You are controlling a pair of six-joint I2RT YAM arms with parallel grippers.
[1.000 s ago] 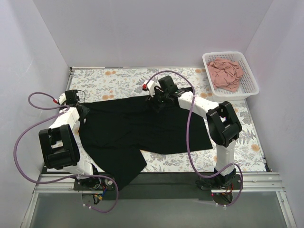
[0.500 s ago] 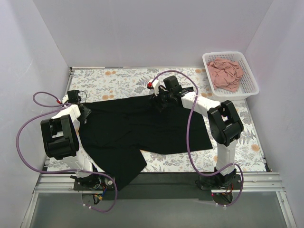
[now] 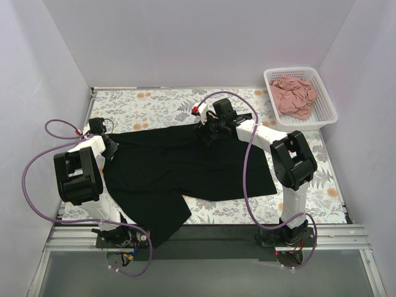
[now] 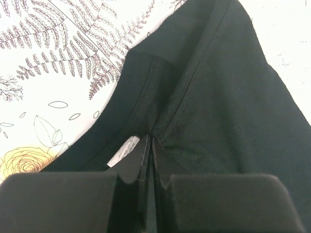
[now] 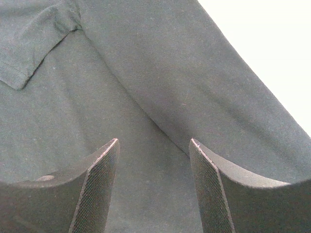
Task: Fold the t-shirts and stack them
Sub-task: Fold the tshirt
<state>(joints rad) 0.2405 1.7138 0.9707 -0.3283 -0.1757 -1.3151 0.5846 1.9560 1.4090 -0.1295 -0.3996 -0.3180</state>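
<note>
Left gripper (image 4: 150, 167) clamped on black t-shirt (image 4: 228, 97); right gripper (image 5: 154, 143) agape over it

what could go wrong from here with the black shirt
1. The left hand is shut on only a thin ridge of the black t-shirt, so the cloth may slip out when lifted.
2. The right hand is open over the cloth, so a one-sided pull could drag and bunch the shirt.
3. The shirt's near corner overhangs the table edge and might snag there.
</note>
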